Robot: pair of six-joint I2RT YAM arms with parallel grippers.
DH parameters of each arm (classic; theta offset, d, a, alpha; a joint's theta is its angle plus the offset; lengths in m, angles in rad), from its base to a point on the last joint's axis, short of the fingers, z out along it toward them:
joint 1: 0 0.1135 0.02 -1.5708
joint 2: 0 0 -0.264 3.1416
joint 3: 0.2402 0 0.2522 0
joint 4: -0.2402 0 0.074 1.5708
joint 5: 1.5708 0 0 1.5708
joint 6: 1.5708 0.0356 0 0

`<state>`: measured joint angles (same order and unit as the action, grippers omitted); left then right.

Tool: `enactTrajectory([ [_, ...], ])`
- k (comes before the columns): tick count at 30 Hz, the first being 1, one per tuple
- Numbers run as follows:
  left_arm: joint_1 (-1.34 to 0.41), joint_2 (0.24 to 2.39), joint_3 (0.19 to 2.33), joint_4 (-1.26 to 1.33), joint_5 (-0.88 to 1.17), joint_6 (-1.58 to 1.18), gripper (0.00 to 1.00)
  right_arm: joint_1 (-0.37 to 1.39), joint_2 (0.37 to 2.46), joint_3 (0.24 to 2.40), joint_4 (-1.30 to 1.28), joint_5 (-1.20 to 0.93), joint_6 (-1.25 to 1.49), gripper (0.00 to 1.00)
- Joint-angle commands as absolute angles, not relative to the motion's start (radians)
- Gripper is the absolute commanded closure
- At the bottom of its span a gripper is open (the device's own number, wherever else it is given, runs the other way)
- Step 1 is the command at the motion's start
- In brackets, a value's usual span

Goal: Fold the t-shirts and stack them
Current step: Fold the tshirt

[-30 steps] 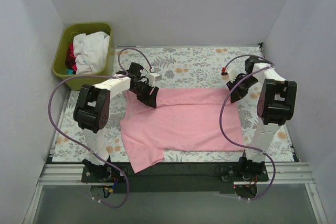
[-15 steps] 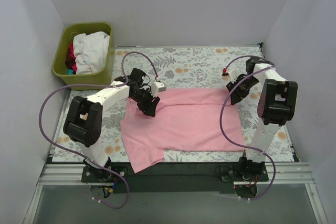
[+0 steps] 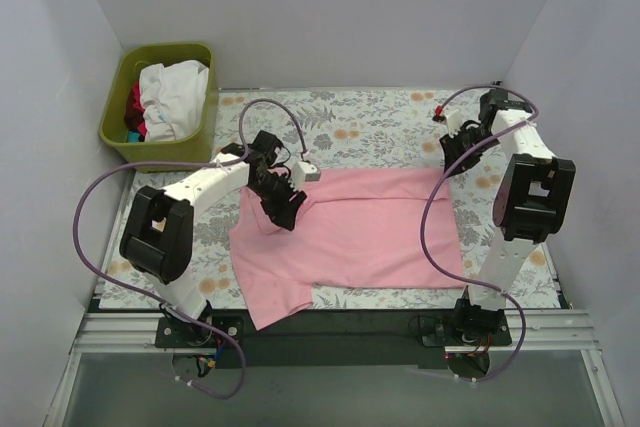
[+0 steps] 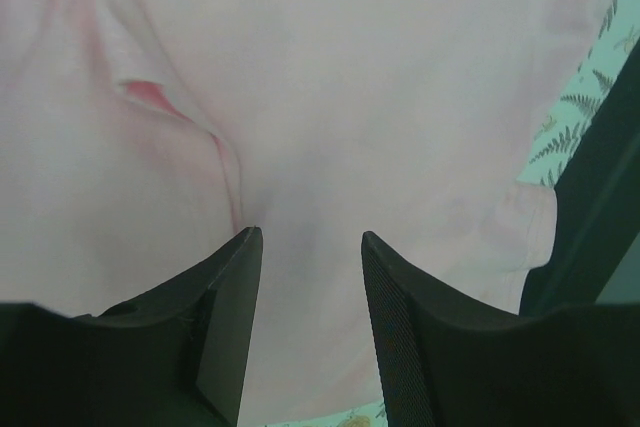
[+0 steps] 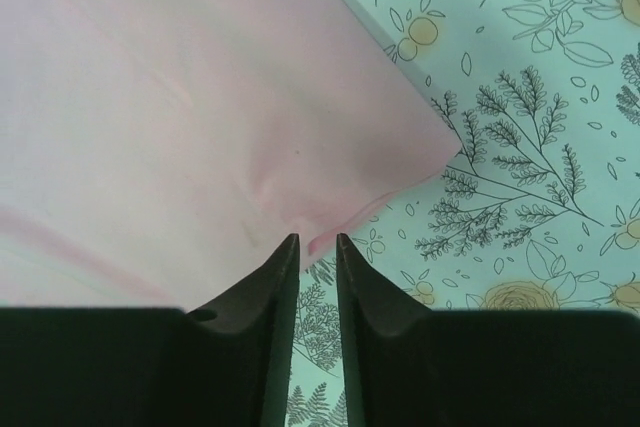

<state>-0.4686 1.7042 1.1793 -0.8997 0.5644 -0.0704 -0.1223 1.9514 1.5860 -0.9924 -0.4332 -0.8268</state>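
A light pink t-shirt [image 3: 360, 232] lies partly folded on the floral mat [image 3: 370, 127], one sleeve pointing to the near left. My left gripper [image 3: 285, 209] hovers low over the shirt's far-left part, near a crease. In the left wrist view the left gripper [image 4: 307, 237] is open, with only pink cloth [image 4: 400, 67] beneath and nothing between its fingers. My right gripper [image 3: 448, 167] is at the shirt's far-right corner. In the right wrist view the right gripper [image 5: 316, 239] has a narrow gap that shows the mat, and the pink hem [image 5: 340, 222] lies just past its tips, unheld.
An olive-green bin [image 3: 115, 112] stands at the far left corner. It holds a white t-shirt [image 3: 175, 92] and some red cloth [image 3: 133, 102]. Bare floral mat [image 5: 520, 147] lies beyond and to the right of the pink shirt. The walls stand close on both sides.
My left gripper moved slightly nearer over the shirt. My right gripper pulled back toward the far right, and the shirt's corner stayed flat on the mat.
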Motion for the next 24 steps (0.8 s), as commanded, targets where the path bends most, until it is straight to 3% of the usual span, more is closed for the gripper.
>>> enactTrajectory([
  [1, -0.43, 1.68, 1.253, -0.793, 0.554, -0.172, 0.57, -0.095, 1.956, 1.628, -1.009, -0.489, -0.758, 0.74],
  [12, -0.423, 1.888, 1.348, -0.629, 0.492, -0.428, 0.57, -0.04, 2.036, 1.554, -0.946, -0.384, -0.726, 0.82],
  [24, -0.523, 1.813, 1.24, -0.632, 0.433, -0.379, 0.6, -0.046, 2.016, 1.47, -0.908, -0.261, -0.756, 0.99],
])
